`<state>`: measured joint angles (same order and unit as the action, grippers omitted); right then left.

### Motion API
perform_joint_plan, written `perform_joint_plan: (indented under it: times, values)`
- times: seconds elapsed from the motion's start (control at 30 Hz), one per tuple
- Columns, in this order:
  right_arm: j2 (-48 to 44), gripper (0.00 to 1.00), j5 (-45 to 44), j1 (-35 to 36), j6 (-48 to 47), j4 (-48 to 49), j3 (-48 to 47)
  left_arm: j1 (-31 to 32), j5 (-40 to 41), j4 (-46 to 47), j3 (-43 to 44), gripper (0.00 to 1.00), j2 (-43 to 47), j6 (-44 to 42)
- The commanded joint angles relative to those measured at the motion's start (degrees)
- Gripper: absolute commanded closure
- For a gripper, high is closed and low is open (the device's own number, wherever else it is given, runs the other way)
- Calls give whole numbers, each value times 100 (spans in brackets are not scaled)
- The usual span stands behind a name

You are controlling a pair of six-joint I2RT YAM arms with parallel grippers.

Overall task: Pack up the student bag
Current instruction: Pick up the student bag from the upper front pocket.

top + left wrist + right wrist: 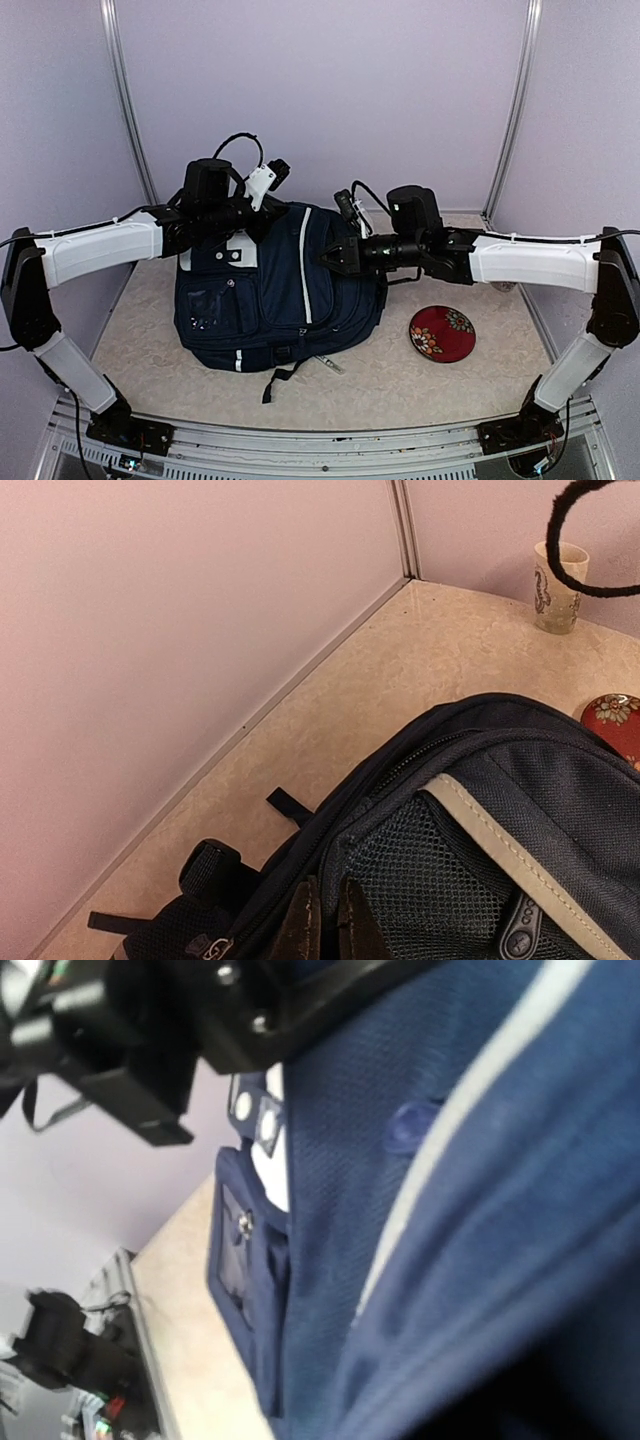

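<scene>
A: Backpack (270, 290) lies flat mid-table, red plate (442, 333) near its right side. Grippers?

B: Left gripper (327, 922) pressed together by the zipper (405, 768); right gripper (335, 256) over the top panel, spread or not I can't tell.

A: I'd hold that edge steady and tug slowly, so the fabric doesn't bunch.

One student bag (290, 285), one red dish (442, 333), one cup (556, 587)
</scene>
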<state>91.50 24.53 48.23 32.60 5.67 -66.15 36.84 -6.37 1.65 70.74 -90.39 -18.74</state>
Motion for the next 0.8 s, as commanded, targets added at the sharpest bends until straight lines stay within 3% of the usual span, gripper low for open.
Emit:
perform_joint_plan:
  times: [0.0,0.03,0.07,0.1,0.27,0.43,0.53,0.6,0.7,0.77]
  values:
    - [131,100,205,68,186,497,-232,130,198,878,575,64,111,-6]
    - [137,100,143,66,250,579,-287,137,394,899,615,39,114,65]
    - [175,100,72,61,310,627,-367,143,536,925,644,26,148,125]
    - [219,100,0,48,369,642,-469,154,623,947,655,21,200,166]
    - [443,100,-172,-90,910,1233,-758,457,734,997,443,17,908,215]
    - [529,100,-599,-126,1195,1666,-917,1300,1398,1100,-678,19,1713,607]
    - [543,100,-752,-123,1425,1963,-934,2020,2384,1743,-1705,18,2056,578]
    - [561,100,-829,-125,1535,2083,-969,2486,3251,1977,-2147,12,2046,404]
    - [563,100,-939,-105,1584,2141,-1008,2983,4392,2206,-2361,3,1672,36]
    - [562,100,-1010,-87,1608,2172,-976,3165,4943,2400,-2365,1,1313,-233]
